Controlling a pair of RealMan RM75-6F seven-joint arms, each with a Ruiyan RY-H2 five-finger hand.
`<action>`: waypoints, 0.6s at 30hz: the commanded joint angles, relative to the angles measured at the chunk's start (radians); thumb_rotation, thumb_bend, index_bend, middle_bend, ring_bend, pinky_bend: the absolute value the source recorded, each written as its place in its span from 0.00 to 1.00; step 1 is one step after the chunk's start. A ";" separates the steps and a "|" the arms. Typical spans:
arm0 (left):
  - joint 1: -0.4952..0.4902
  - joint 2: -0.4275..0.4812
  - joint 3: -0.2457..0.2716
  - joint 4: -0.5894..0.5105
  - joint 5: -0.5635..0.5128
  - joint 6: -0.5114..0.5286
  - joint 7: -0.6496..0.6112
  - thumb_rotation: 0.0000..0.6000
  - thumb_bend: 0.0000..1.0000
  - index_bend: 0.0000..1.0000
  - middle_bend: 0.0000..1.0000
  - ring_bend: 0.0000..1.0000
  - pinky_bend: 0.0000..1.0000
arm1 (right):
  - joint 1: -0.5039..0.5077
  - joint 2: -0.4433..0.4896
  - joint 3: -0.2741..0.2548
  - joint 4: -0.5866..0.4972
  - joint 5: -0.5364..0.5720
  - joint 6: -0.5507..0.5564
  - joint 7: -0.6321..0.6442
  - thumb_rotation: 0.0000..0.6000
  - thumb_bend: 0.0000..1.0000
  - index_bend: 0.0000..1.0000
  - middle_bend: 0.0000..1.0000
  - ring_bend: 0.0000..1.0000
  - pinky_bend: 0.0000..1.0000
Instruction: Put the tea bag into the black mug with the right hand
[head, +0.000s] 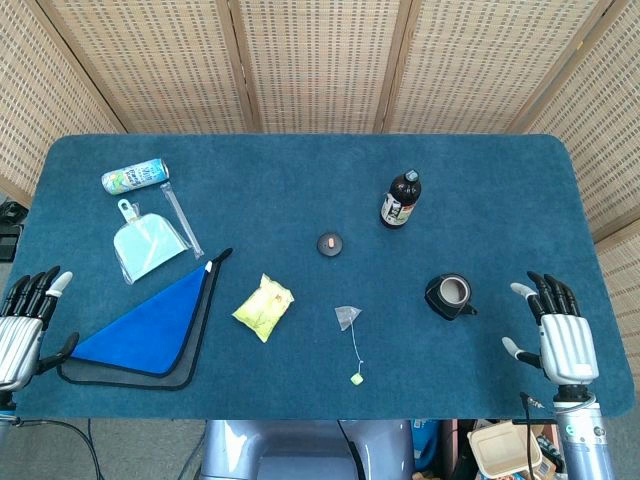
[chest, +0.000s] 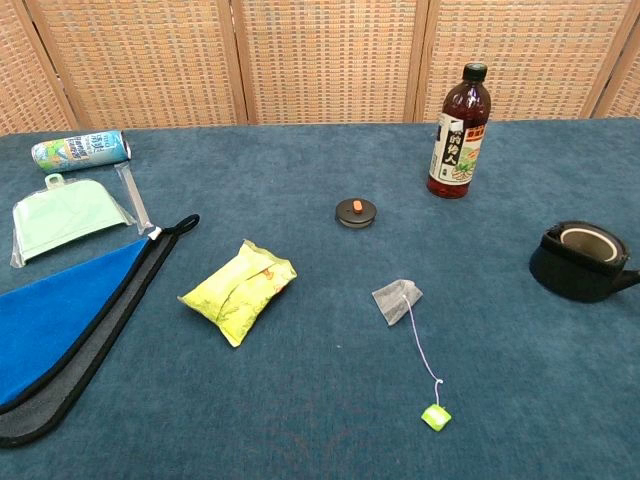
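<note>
Your bench (head: 300, 180) carries everything; your right hand (head: 560, 335) hovers above its edge, fingers spread, holding nothing; the black mug (head: 450, 296) sits just beside it; the tea bag (head: 348, 318) lies flat mid-bench, well apart.

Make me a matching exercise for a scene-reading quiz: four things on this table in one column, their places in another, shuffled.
Things:
1. tea bag
2. black mug
3. bottle
4. can

Places:
A. far left corner, lying on its side
B. upright, behind the mug
C. near the right hand
D. centre front, string trailing toward the near edge

Pairs: 1-D, 2-C, 3-B, 4-A
</note>
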 joint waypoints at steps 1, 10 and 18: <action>0.000 0.000 0.000 -0.001 -0.001 0.000 0.001 1.00 0.38 0.00 0.00 0.00 0.00 | 0.001 -0.001 0.000 0.002 0.001 -0.002 0.003 1.00 0.22 0.25 0.16 0.09 0.14; 0.001 0.002 -0.001 -0.008 -0.005 0.000 0.008 1.00 0.38 0.00 0.00 0.00 0.00 | 0.006 -0.005 0.004 0.012 0.001 -0.007 0.013 1.00 0.22 0.25 0.17 0.09 0.14; 0.002 0.005 -0.002 -0.011 -0.008 0.000 0.013 1.00 0.38 0.00 0.00 0.00 0.00 | 0.005 -0.004 0.003 0.016 -0.006 -0.004 0.029 1.00 0.22 0.25 0.17 0.09 0.14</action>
